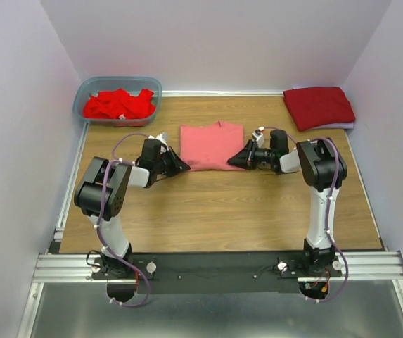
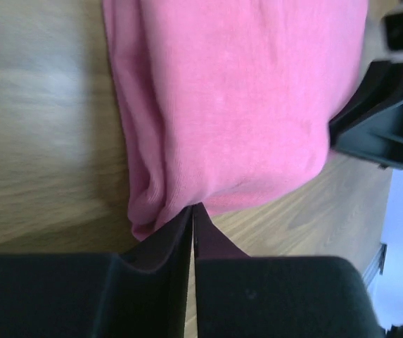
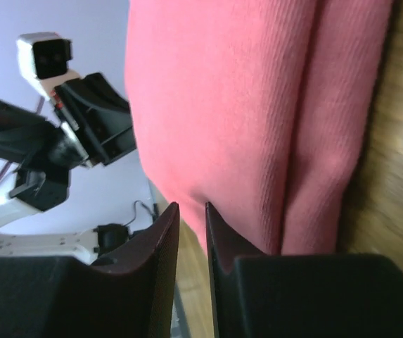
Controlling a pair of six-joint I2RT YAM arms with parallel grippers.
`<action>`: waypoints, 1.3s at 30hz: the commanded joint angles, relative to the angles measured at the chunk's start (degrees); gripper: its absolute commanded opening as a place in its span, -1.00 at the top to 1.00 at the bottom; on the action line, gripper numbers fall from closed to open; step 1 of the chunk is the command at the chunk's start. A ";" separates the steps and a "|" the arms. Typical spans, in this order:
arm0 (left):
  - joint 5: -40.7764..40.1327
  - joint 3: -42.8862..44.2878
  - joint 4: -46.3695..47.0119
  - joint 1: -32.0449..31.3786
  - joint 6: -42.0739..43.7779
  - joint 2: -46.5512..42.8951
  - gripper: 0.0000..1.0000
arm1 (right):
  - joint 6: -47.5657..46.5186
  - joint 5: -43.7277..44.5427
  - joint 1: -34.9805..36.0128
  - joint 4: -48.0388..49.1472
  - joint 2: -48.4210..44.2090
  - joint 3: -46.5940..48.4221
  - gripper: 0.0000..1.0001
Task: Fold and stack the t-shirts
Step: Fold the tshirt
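Note:
A folded salmon-pink t-shirt [image 1: 212,144] lies flat mid-table. My left gripper [image 1: 182,167] sits at its near-left corner. In the left wrist view the jaws [image 2: 193,209] are pressed together, with their tips pinching the shirt's [image 2: 243,98] near edge. My right gripper [image 1: 235,161] is at the near-right corner. Its jaws [image 3: 191,206] stand a narrow gap apart, with the shirt's [image 3: 243,105] edge right at their mouth and one finger [image 3: 226,246] against the cloth. A folded dark crimson t-shirt [image 1: 318,107] rests at the back right. Crumpled bright red t-shirts [image 1: 119,105] fill the tub.
The translucent blue-grey tub [image 1: 88,86] stands at the back left corner. Lilac walls close in the table on three sides. Bare wood [image 1: 215,211] lies between the pink shirt and the arm bases. Each wrist view shows the opposite arm beyond the shirt.

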 commanded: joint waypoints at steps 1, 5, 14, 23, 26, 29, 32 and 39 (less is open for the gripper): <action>-1.18 -2.00 2.28 1.75 -1.82 0.66 0.77 | -2.18 0.13 -2.98 2.41 3.03 -1.65 0.43; -0.56 -2.79 0.53 1.66 -2.00 -2.76 0.77 | -1.92 0.04 -3.60 1.53 -0.74 -2.10 0.34; -6.78 -0.08 -16.16 1.75 5.55 -23.08 0.21 | 2.73 2.32 3.77 -0.41 -12.09 3.08 -0.21; -43.08 9.60 -32.71 1.84 23.57 -44.24 0.04 | 8.98 5.31 14.06 0.29 -1.82 14.42 -0.50; -49.51 7.76 -30.86 1.92 25.78 -47.15 -0.04 | 11.60 6.10 14.51 2.14 5.12 15.92 -0.52; -51.01 5.04 -29.37 2.01 25.87 -48.38 -0.08 | 11.96 7.15 14.51 2.49 10.84 16.71 -0.52; -51.71 4.59 -29.71 1.92 26.83 -48.48 -0.19 | 11.97 7.60 14.51 2.41 14.45 16.28 -0.52; -51.45 4.50 -29.36 1.92 26.83 -49.44 -0.31 | 10.48 9.00 14.51 -1.10 8.49 16.27 -0.53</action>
